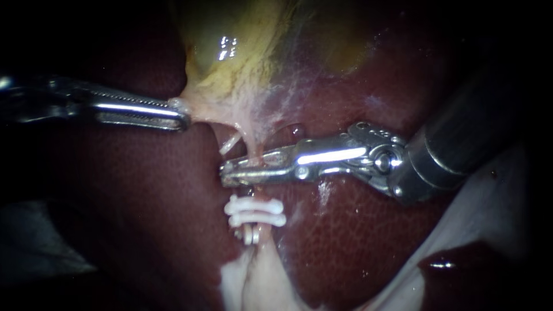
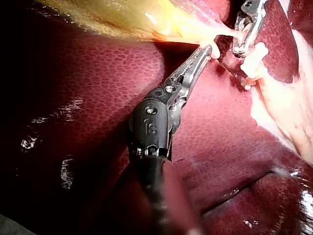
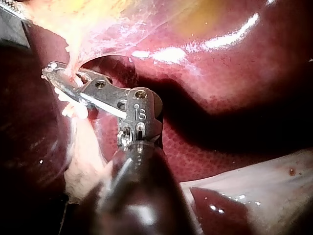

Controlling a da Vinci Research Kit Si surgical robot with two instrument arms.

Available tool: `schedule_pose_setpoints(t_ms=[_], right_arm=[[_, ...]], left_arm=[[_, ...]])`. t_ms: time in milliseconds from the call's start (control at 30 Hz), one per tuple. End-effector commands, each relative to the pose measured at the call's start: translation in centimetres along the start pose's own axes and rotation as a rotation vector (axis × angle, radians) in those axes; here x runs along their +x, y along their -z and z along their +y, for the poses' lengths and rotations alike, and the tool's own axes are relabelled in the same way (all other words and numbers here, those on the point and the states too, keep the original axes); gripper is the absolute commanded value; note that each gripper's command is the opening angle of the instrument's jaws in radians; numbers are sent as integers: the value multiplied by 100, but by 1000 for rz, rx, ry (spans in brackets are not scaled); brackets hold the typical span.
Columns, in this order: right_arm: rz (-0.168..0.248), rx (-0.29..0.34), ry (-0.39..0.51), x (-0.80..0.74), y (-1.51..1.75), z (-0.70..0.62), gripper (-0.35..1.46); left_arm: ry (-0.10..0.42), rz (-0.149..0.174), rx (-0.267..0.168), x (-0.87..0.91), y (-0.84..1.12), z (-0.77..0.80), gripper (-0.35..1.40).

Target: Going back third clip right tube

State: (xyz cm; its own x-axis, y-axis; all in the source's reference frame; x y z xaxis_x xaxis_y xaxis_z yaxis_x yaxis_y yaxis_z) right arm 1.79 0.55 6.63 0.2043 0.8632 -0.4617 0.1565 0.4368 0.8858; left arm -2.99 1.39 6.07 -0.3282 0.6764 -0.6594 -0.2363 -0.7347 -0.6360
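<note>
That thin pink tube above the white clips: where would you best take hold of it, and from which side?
Probably on the tube, at its bare stretch between the gallbladder and the clips, coming from the right, square across it. It runs thin and stretched, with the left instrument gripping the gallbladder's edge beside it, and the right instrument lies crosswise there.

lit field over wet dark-red liver (image 1: 144,201); glints mark the light; margins fall to black.
</note>
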Motion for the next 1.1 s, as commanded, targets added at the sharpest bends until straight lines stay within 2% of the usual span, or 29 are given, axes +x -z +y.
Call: schedule_pose_setpoints(t_ms=[33,167,267,433,500,700,933,1100], right_arm=[[-3,-2,1,-2,0,0,-35],[-2,-6,19,-11,-8,7,22],[2,-19,25,-17,-16,16,40],[15,-52,31,-25,-17,29,45],[5,-74,32,-27,-14,36,47],[8,-89,33,-31,-3,50,47],[10,-94,34,-32,3,55,48],[11,-94,33,-33,10,49,49]], left_arm=[[0,0,0,0,0,0,-35],[0,0,0,0,0,0,-35],[0,0,0,0,0,0,-35],[0,0,0,0,0,-1,-35],[0,0,0,0,0,-1,-35],[0,0,0,-1,0,-1,-35],[0,0,0,-1,1,-1,-35],[-1,0,-1,-1,2,-1,-35]])
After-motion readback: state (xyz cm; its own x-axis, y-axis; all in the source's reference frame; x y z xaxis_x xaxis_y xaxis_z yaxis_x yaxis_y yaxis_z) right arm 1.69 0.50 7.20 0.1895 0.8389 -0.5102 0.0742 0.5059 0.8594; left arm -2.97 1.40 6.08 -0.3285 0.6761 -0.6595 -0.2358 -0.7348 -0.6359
